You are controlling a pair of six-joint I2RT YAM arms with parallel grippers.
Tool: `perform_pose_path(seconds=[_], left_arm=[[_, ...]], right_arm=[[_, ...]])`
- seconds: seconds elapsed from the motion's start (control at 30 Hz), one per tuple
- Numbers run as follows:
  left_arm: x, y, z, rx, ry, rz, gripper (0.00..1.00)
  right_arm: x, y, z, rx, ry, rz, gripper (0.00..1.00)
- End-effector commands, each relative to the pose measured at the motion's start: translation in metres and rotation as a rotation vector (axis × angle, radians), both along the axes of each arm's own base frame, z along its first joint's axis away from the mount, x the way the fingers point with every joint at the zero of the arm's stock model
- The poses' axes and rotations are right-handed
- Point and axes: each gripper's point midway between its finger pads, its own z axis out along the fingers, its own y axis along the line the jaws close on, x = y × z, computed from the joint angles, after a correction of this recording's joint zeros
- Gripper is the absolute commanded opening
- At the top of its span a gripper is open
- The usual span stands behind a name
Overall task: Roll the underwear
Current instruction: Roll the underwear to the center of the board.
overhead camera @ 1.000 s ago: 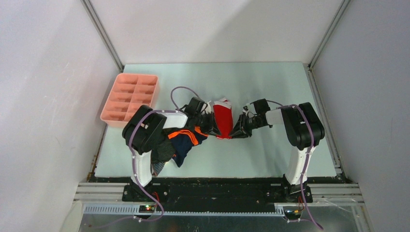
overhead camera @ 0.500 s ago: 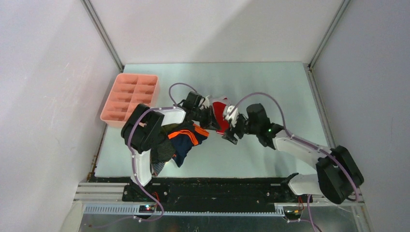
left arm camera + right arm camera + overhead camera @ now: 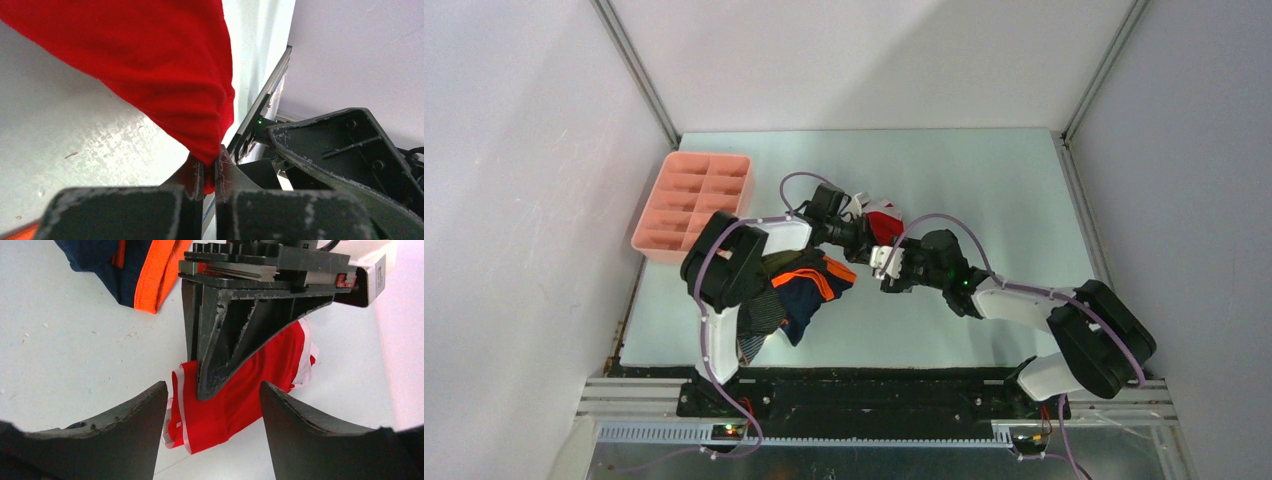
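Observation:
A red brief with white trim (image 3: 885, 222) hangs bunched from my left gripper (image 3: 867, 236), which is shut on a fold of it (image 3: 210, 170) just above the table. The red cloth (image 3: 150, 65) fills the top of the left wrist view. My right gripper (image 3: 885, 270) is open and empty just in front of the brief. Its fingers (image 3: 125, 435) stand either side of the brief's lower end (image 3: 235, 410) without touching it, with the left gripper's fingers (image 3: 225, 345) between. A pile with a navy and orange brief (image 3: 809, 285), an olive one (image 3: 781, 262) and a dark striped one (image 3: 759, 322) lies under the left arm.
A pink compartment tray (image 3: 694, 200) stands at the back left of the table. The navy and orange brief (image 3: 145, 270) lies close to the left of both grippers. White walls close in the table (image 3: 984, 180) on three sides.
My right arm has risen a little and turned, and its gripper has let go of the red brief. The brief, earlier stretched flat between both grippers, now hangs bunched from the left gripper.

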Motion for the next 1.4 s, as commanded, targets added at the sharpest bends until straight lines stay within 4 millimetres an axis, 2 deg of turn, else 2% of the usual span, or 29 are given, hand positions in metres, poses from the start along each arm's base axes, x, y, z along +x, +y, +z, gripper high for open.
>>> perform_pose_path(seconds=[0.0,0.3,0.47,0.53,0.67,0.73,0.77,0.87,0.97,1.0,1.03,1.07,1.1,1.13,1.17,1.2,1.23,1.27,1.3,1.33,1.37], left_arm=[[0.005,-0.007,0.024,-0.078,-0.015,-0.027,0.0],[0.007,-0.004,0.026,-0.084,-0.027,-0.026,0.0],[0.01,0.001,0.03,-0.091,-0.035,-0.015,0.0],[0.012,0.005,0.028,-0.084,-0.034,-0.003,0.0],[0.015,0.012,0.022,-0.068,-0.017,0.023,0.0],[0.016,0.014,0.02,-0.064,-0.013,0.031,0.0],[0.017,0.015,0.019,-0.063,-0.011,0.032,0.0],[0.017,0.015,0.018,-0.063,-0.011,0.033,0.0],[0.018,0.015,0.017,-0.063,-0.01,0.033,0.0],[0.019,0.015,0.016,-0.062,-0.013,0.033,0.0],[0.021,0.016,0.015,-0.057,-0.025,0.041,0.05],[0.024,0.018,0.015,-0.054,-0.066,0.042,0.3],[0.032,0.021,0.018,-0.042,-0.119,0.063,0.46],[0.035,0.026,0.017,-0.027,-0.177,0.064,0.67],[0.046,0.034,0.026,-0.007,-0.249,0.101,0.69],[0.054,0.045,0.022,0.02,-0.33,0.133,0.73],[0.058,0.051,0.039,0.014,-0.412,0.155,0.74],[0.064,0.061,0.035,0.044,-0.513,0.178,0.76],[0.067,0.066,0.054,0.04,-0.62,0.192,0.76],[0.066,0.074,0.045,0.094,-0.701,0.177,0.77],[0.066,0.077,0.057,0.096,-0.77,0.175,0.77]], right_arm=[[0.01,0.008,0.005,0.01,-0.108,-0.004,0.71],[0.005,0.016,-0.015,-0.03,-0.104,0.015,0.71],[0.022,0.009,-0.027,-0.091,-0.17,-0.085,0.64],[0.03,0.009,-0.019,-0.071,-0.22,-0.117,0.6],[0.036,0.003,-0.012,-0.081,-0.256,-0.147,0.43],[0.036,0.002,-0.013,-0.088,-0.26,-0.14,0.34],[0.036,0.001,-0.014,-0.095,-0.263,-0.14,0.27],[0.037,-0.001,-0.014,-0.099,-0.273,-0.148,0.16],[0.037,-0.002,-0.018,-0.116,-0.272,-0.132,0.0],[0.036,-0.002,-0.02,-0.126,-0.27,-0.124,0.0],[0.035,0.0,-0.02,-0.122,-0.267,-0.105,0.0],[0.032,-0.001,-0.024,-0.139,-0.249,-0.088,0.0],[0.027,0.001,-0.026,-0.148,-0.215,-0.052,0.0],[0.03,0.002,-0.02,-0.141,-0.204,-0.042,0.0],[0.018,0.002,-0.027,-0.162,-0.13,0.015,0.0],[0.022,0.003,-0.016,-0.149,-0.113,0.028,0.0],[0.003,0.002,-0.023,-0.165,-0.017,0.106,0.0],[0.007,0.002,-0.012,-0.155,-0.003,0.121,0.0],[-0.012,0.0,-0.02,-0.172,0.089,0.183,0.0],[-0.013,0.003,-0.013,-0.176,0.099,0.214,0.0],[-0.029,-0.002,-0.022,-0.203,0.179,0.255,0.0]])
